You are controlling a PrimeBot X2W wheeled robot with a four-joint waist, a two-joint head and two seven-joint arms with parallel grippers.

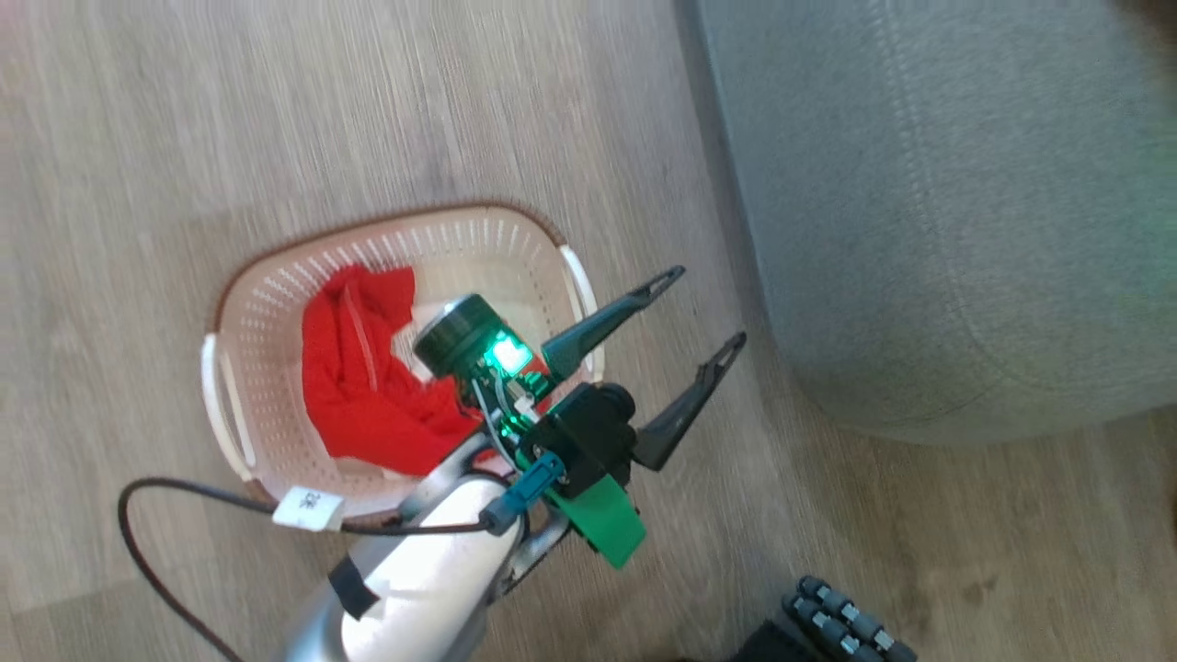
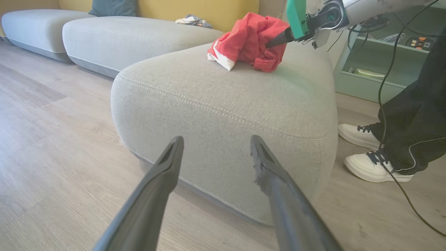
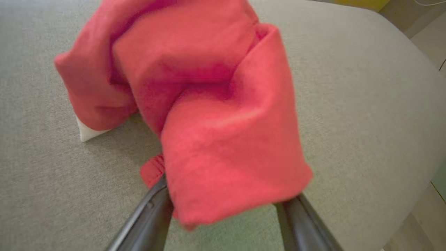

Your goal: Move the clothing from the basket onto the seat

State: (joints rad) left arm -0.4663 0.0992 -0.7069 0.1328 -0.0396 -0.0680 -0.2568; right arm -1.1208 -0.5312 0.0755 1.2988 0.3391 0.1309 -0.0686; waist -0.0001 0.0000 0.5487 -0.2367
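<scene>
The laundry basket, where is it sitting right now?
In the head view, the basket sits on the wooden floor, left of the grey seat, with red clothing inside. The left gripper hovers open by its right-hand rim.

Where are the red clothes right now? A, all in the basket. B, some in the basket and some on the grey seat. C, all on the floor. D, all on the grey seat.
B: the head view shows a red garment lying inside the basket, and the left wrist view shows a second garment on top of the seat.
</scene>
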